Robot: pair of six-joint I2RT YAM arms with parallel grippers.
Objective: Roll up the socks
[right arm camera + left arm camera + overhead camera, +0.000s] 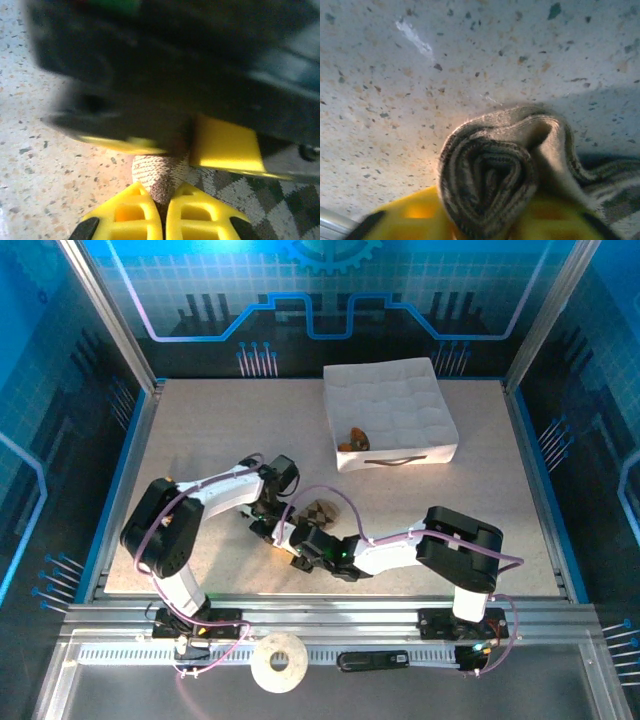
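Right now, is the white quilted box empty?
No, a small brown-and-orange bundle lies inside the white quilted box, near its front wall.

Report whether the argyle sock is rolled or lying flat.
Partly rolled. From the left wrist, the argyle sock shows a tight spiral at one end; from the right wrist, diamond-patterned fabric lies flat on the table.
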